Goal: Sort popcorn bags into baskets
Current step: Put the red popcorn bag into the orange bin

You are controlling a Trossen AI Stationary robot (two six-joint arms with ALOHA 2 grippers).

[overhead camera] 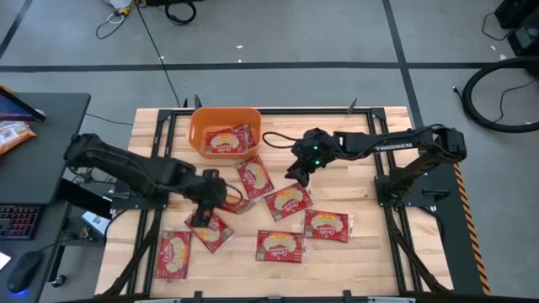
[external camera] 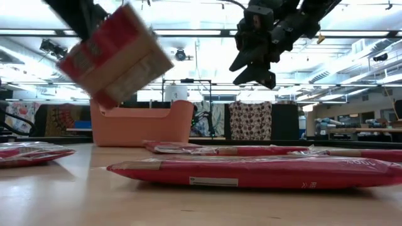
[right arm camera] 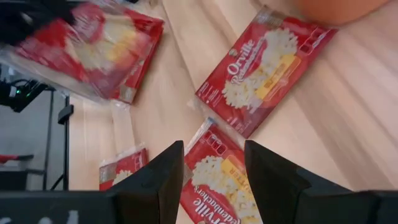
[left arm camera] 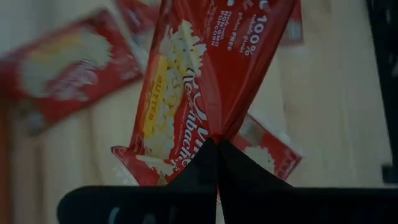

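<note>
Overhead, your left end effector [overhead camera: 221,200] pinches a popcorn bag [overhead camera: 236,203] near the basket [overhead camera: 224,128], likely for carrying. Low down, that bag [external camera: 116,55] hangs tilted above the bench [external camera: 75,194]. Right wrist: your right end effector [right arm camera: 209,163] gapes empty over loose bags.

The wooden table [overhead camera: 370,252] carries the orange bin [overhead camera: 195,126] and perhaps six popcorn bags [overhead camera: 280,245].
</note>
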